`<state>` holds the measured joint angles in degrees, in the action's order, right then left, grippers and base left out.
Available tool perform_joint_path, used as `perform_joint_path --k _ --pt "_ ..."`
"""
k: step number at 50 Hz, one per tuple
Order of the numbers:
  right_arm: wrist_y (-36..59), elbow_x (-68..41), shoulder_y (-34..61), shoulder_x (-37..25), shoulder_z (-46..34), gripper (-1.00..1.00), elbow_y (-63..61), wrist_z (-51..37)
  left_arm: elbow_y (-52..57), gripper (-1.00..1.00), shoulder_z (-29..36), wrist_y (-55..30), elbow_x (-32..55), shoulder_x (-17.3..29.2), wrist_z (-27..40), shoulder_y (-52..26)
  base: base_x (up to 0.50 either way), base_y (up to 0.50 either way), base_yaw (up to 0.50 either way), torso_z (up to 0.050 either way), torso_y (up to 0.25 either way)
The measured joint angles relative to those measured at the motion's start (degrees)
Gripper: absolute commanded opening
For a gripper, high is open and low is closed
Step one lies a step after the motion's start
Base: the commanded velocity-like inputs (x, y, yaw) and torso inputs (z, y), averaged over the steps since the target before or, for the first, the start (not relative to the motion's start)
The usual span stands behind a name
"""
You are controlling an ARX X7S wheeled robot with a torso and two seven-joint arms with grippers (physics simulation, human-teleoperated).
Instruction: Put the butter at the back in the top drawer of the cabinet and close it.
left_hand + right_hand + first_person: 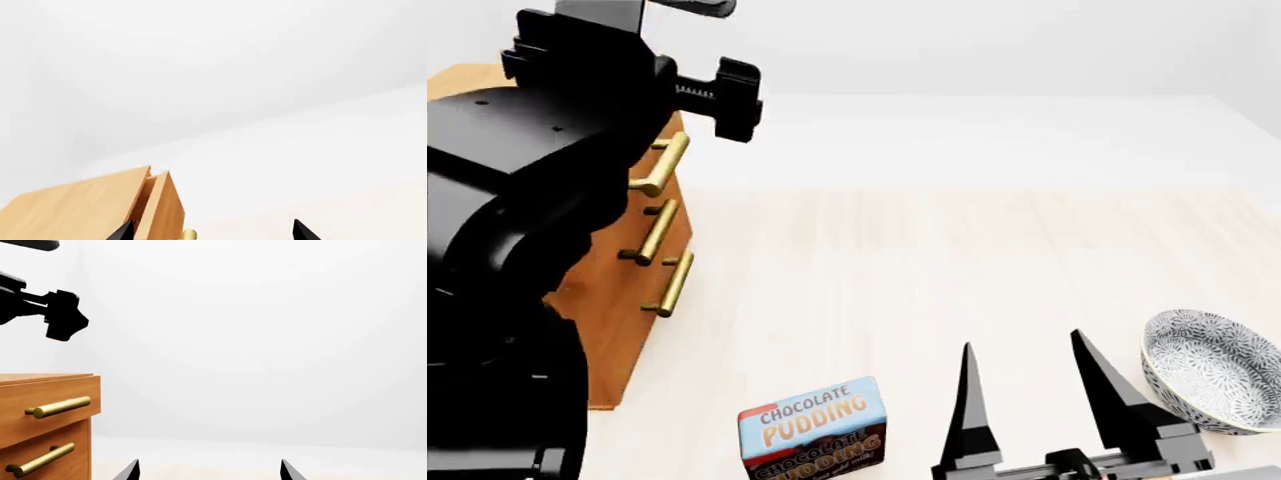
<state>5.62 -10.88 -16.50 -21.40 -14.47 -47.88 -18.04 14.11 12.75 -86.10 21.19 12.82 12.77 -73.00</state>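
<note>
The right gripper (1048, 375) stands low over the pale wooden table (961, 270), its two black fingers spread wide and empty, between the chocolate pudding box (814, 430) and the patterned bowl (1214, 370). The left gripper (210, 234) hangs by the cabinet (601, 310), tips parted, holding nothing, just above the top drawer (47, 402) and its brass handle (661, 165). A little of the butter's packaging shows beneath the right gripper.

The cabinet (627, 300) is smooth light wood with shiny brass handles (657, 232); the table (961, 270) is pale matt wood.
</note>
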Motion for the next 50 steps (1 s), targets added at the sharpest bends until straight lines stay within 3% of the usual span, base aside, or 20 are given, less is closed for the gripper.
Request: perform_joint_path --k 13,29,38,50 --pt "-0.82 -0.1 -0.08 -0.33 -0.76 1.0 0.54 0.21 -23.19 1.0 8.62 1.03 -2.33 -1.47 0.73 -14.07 0.0 0.0 0.0 0.0 0.0" --pt "-0.16 -1.91 0.88 -1.36 -0.2 1.0 0.29 0.36 -69.79 1.0 17.54 11.45 -1.35 -9.69 -5.55 -31.35 0.0 0.0 0.0 0.0 0.0" --pt "0.04 -3.04 1.38 -1.93 0.35 1.0 0.25 0.42 -81.21 1.0 11.85 13.54 -4.53 -10.74 -6.61 -35.51 0.0 0.0 0.0 0.0 0.0" --pt "0.53 -3.58 1.66 -2.64 0.59 1.0 -0.44 0.24 -86.7 1.0 3.56 15.16 -13.03 -11.33 -7.63 -35.18 0.0 0.0 0.0 0.0 0.0"
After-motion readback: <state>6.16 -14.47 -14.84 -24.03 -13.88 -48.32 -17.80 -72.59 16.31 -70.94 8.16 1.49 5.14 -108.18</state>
